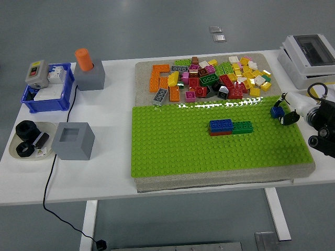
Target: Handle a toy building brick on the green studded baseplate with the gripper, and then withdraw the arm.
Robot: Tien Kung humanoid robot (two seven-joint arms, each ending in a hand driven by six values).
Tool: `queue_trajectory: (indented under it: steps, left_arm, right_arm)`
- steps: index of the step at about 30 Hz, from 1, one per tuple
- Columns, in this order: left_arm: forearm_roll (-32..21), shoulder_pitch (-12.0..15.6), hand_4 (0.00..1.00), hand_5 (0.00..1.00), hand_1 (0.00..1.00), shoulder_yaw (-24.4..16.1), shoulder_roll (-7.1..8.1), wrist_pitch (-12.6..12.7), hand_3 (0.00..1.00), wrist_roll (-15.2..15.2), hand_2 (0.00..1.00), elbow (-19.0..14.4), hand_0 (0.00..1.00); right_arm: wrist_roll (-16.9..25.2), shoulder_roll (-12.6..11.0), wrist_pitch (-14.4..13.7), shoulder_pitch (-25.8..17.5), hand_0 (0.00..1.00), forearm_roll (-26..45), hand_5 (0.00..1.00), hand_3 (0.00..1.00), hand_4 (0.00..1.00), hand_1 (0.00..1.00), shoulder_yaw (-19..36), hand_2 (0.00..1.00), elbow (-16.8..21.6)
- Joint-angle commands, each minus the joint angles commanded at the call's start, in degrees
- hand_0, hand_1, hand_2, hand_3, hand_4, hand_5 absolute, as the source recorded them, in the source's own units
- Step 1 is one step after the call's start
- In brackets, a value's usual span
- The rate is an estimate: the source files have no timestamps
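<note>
The green studded baseplate (172,146) lies on a grey mat in the middle of the table. A small built block (230,127) stands on it right of centre: blue bricks on the left, a green brick on the right, a red layer beneath. My right hand (285,116) comes in from the right edge and hovers over the plate's far right corner. Its fingers are open around a small blue brick (277,111), which is right of the block and apart from it. The left arm does not show.
A heap of loose bricks (214,78) lies on the mat behind the plate. Left of the mat stand a grey box with an orange cylinder (86,68), a grey hollow cube (73,140), a blue bin (46,89) and a plate of black parts (29,141). A white device (309,55) sits far right.
</note>
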Motion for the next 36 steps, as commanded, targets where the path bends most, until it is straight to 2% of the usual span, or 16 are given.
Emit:
queue_trajectory:
  steps: [10,17,24,29,31,36]
  left_arm:
    - [-0.09,0.0,0.907,0.417,0.892,0.12,-0.08,0.01,0.633,-0.1,0.854,0.03,0.848]
    - [-0.14,0.07,0.907,0.417,0.892,0.17,-0.18,0.04,0.633,-0.13,0.854,0.03,0.848]
    - [-0.2,0.1,0.906,0.416,0.893,0.24,-0.24,0.04,0.633,-0.17,0.854,0.05,0.849]
    - [-0.2,0.16,0.906,0.415,0.893,0.24,-0.27,0.05,0.633,-0.2,0.854,0.07,0.849]
    - [-0.18,0.24,0.906,0.415,0.893,0.2,-0.29,0.07,0.633,-0.19,0.854,0.06,0.849]
    - [-0.11,0.39,0.906,0.414,0.893,0.13,-0.34,0.09,0.633,-0.21,0.854,0.07,0.849]
  right_arm:
    - [-0.02,-0.08,-0.58,0.14,0.998,0.09,0.002,0.579,0.53,0.998,-0.31,0.998,0.12]
    - [0.53,-0.36,-2.59,0.08,0.998,0.85,0.002,0.577,0.536,0.998,-1.48,0.998,0.56]
    - [1.7,-0.61,-6.33,-0.37,0.998,2.62,0.002,0.58,0.542,0.998,-3.7,0.998,1.21]
    - [3.42,-1.19,-11.25,-1.51,0.998,5.02,0.002,0.58,0.545,0.998,-6.38,0.997,2.52]
    - [3.51,-1.61,-13.34,-2.44,0.998,4.25,0.002,0.58,0.545,0.998,-4.99,0.997,3.85]
    - [2.56,-2.2,-15.7,-4.65,0.998,-0.37,0.002,0.577,0.544,0.998,0.55,0.996,7.79]
